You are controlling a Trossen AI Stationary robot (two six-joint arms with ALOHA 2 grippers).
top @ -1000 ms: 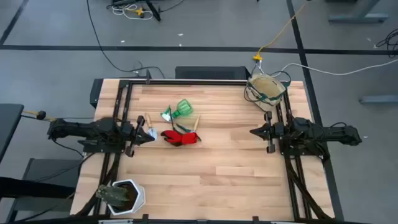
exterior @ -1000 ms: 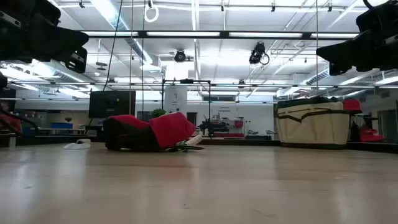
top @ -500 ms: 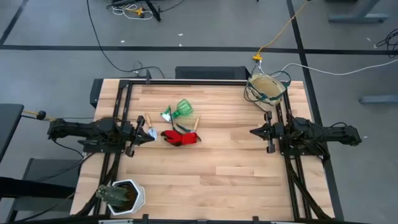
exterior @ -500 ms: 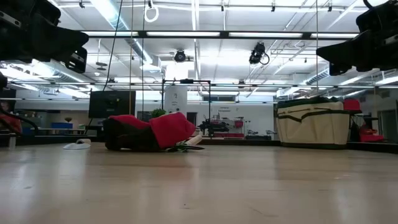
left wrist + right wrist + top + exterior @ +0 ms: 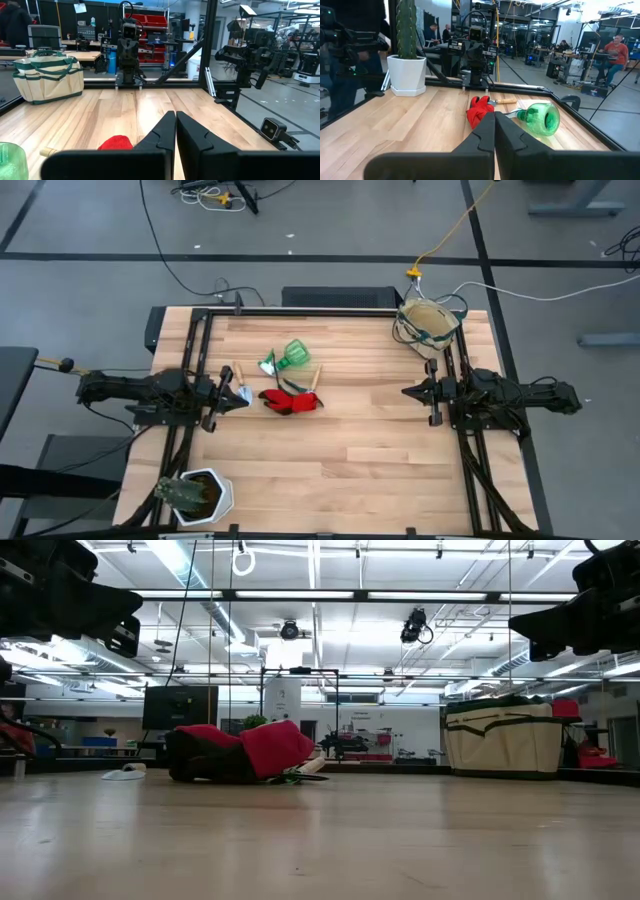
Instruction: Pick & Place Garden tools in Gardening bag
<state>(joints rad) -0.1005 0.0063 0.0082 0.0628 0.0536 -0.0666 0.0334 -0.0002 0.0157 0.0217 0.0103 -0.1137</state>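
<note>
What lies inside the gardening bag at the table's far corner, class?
From above, the gardening bag shows only bare beige lining and green-trimmed handles at its open mouth; no tool shows inside. Its lower interior is hidden by its walls.

Red glove [image 5: 290, 401], green watering vessel [image 5: 288, 357] on its side, wooden-handled tools [image 5: 239, 381] mid-table, beige bag [image 5: 428, 326] upright at far-right corner
</note>
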